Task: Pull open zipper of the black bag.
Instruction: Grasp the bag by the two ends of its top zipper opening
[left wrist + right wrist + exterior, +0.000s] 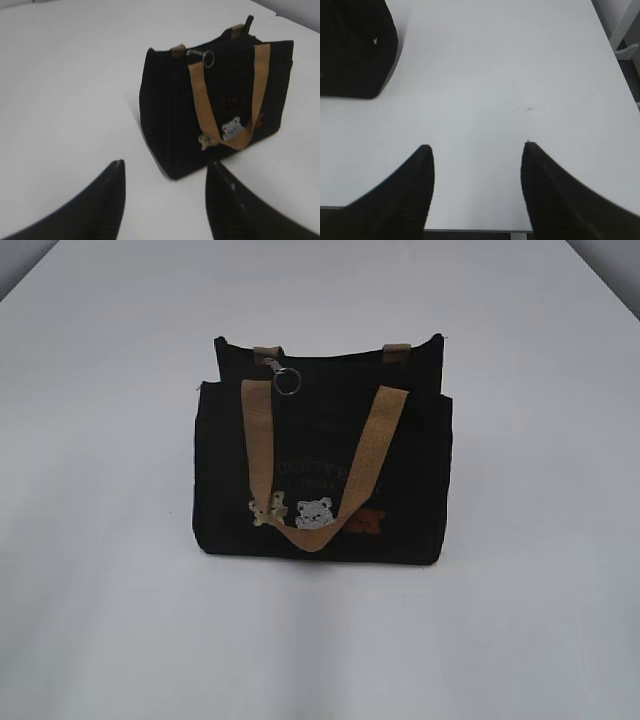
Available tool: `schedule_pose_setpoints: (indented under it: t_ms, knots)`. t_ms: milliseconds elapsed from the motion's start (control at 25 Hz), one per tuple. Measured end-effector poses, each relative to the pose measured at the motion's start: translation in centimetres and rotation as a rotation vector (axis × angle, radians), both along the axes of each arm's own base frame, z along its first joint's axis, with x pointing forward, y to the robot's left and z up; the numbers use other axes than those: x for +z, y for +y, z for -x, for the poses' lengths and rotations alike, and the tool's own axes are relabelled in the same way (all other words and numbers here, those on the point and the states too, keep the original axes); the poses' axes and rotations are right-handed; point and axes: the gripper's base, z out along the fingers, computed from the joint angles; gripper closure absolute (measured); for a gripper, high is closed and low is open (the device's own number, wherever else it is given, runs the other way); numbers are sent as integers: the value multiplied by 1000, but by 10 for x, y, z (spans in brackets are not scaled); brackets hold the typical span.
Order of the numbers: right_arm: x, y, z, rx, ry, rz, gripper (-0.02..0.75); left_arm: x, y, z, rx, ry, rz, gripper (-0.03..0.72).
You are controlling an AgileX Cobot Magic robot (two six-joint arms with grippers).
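The black bag (322, 455) stands upright in the middle of the white table, tan handles hanging down its front. The zipper's silver slider and ring pull (284, 379) hang at the top left of the bag, also seen as the ring pull (207, 58) in the left wrist view. No arm shows in the exterior view. My left gripper (166, 165) is open over bare table, short of the black bag (215, 105) and to its left. My right gripper (476, 146) is open above empty table, with a corner of the black bag (355, 50) at the upper left.
The white table (110, 600) stretches around the bag on all sides. In the right wrist view its near edge (470, 231) lies just below the fingers and its right edge (615, 65) runs past a white frame.
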Motion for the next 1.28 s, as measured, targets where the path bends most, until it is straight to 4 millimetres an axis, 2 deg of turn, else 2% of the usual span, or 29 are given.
schedule_pose_setpoints:
  t_ms: [80, 200, 280, 440, 600, 880, 1080, 1280]
  knots:
    - [0, 0, 0, 0, 0, 0, 303, 3, -5, -29, -36, -61, -37, 293]
    - [0, 0, 0, 0, 0, 0, 303, -6, -12, -75, -73, -69, -68, 287]
    - [0, 0, 0, 0, 0, 0, 303, -25, -18, -109, -100, 1, -82, 286]
    - [0, 0, 0, 0, 1, 0, 303, -60, -26, -149, -150, 73, -91, 286]
    - [0, 0, 0, 0, 1, 0, 303, -92, -37, -169, -290, 96, -117, 286]
    - [0, 0, 0, 0, 1, 0, 303, -128, -45, -190, -447, 52, -245, 241]
    - [0, 1, 0, 4, 1, -6, 303, -139, -55, -214, -500, 62, -226, 232]
    - [0, 2, -2, 29, 14, 2, 303, -141, -78, -240, -563, 33, -216, 232]
